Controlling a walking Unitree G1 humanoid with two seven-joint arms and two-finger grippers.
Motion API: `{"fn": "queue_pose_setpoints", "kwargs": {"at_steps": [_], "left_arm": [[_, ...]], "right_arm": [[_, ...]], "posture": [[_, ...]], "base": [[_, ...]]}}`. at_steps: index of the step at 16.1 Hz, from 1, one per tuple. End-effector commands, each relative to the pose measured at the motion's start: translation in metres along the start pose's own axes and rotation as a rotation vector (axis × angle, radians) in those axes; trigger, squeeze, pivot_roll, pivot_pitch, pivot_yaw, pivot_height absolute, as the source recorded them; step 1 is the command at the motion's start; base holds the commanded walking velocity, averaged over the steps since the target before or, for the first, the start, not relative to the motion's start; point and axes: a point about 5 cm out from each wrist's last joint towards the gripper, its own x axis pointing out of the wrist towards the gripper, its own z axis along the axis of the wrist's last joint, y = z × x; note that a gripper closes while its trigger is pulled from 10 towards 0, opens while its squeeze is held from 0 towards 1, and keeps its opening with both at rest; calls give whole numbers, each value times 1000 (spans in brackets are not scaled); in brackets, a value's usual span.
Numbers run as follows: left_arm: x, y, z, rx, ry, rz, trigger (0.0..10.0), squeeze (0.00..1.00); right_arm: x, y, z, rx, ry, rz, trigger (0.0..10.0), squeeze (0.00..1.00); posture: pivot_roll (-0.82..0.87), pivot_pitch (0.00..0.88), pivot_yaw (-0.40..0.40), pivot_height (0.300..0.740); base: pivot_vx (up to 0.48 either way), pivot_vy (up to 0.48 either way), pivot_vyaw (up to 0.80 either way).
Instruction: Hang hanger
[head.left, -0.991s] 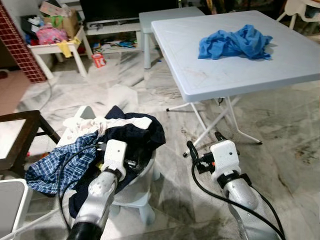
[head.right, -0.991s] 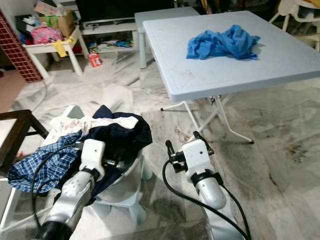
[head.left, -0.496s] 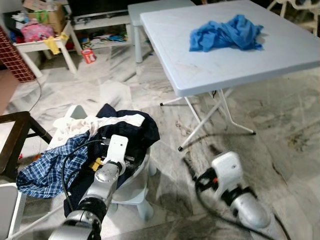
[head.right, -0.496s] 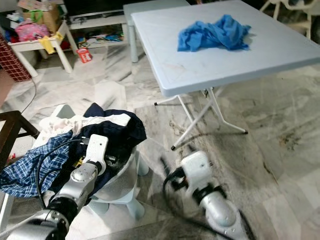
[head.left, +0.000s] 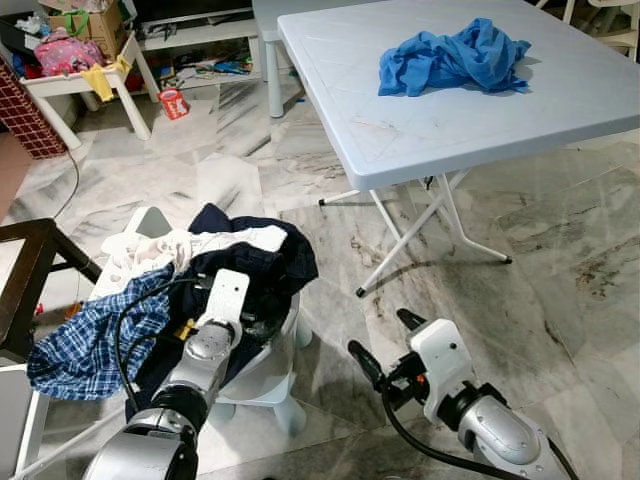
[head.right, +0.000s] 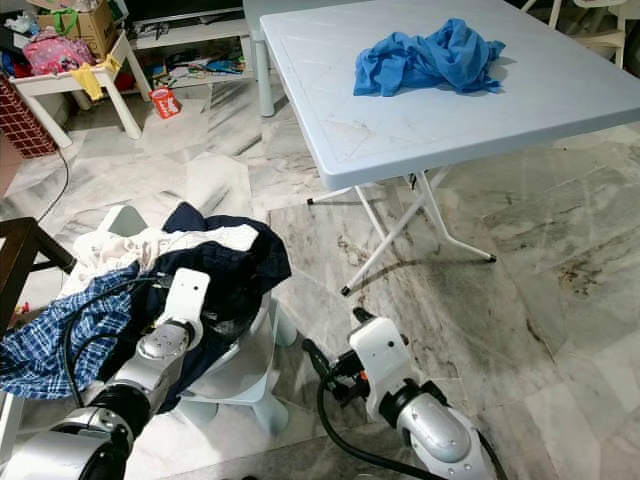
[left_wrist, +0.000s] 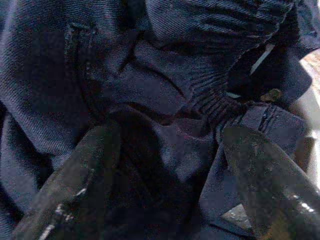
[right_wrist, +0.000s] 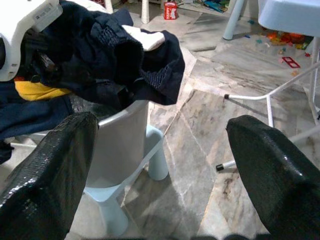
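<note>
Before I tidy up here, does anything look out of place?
Clothes are heaped in a white tub on a small stool, a plaid shirt spilling off its side. A blue garment lies crumpled on the folding table, and a red can sits on the floor.

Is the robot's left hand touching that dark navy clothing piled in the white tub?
Touching. In the left wrist view, the left hand has its open fingers pressed into the folds of the navy clothing, with no gap showing.
</note>
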Motion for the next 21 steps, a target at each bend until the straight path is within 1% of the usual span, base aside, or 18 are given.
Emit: {"fn": "queue_pose_setpoints", "kwargs": {"at_steps": [1,3,6,13,17,18,20,21], "left_arm": [[-5,12,-20,20,71,54,0,0],[-6,22,-24,36,67,113,0,0],[-7,28,-25,41,71,137,0,0],[-6,29,-21,10,55,141,0,0],[-6,31,-21,10,52,148,0,0],[-6,33,-19,-5,29,158,0,0],[-8,37,-12,-9,-56,202,0,0],[-12,42,-4,-1,-161,245,0,0]], "right_arm": [[2,4,3,-6,-5,24,10000,0],[5,1,2,-15,-4,19,10000,0],[7,2,2,-18,-2,23,10000,0],[11,2,2,-26,-4,27,10000,0],[13,1,2,-29,-6,17,10000,0],[13,0,1,-29,-6,13,10000,0],[13,0,1,-32,-8,8,10000,0],[15,-1,2,-34,-12,4,10000,0]], "posture": [[-261,132,80,740],[-247,130,75,740],[-238,129,72,740],[-229,123,72,740],[-225,124,73,740],[-221,122,73,740],[-217,117,74,740],[-212,112,74,740]], "base": [[0,0,0],[0,0,0],[0,0,0],[0,0,0],[0,0,0],[0,0,0],[0,0,0],[0,0,0]]}}
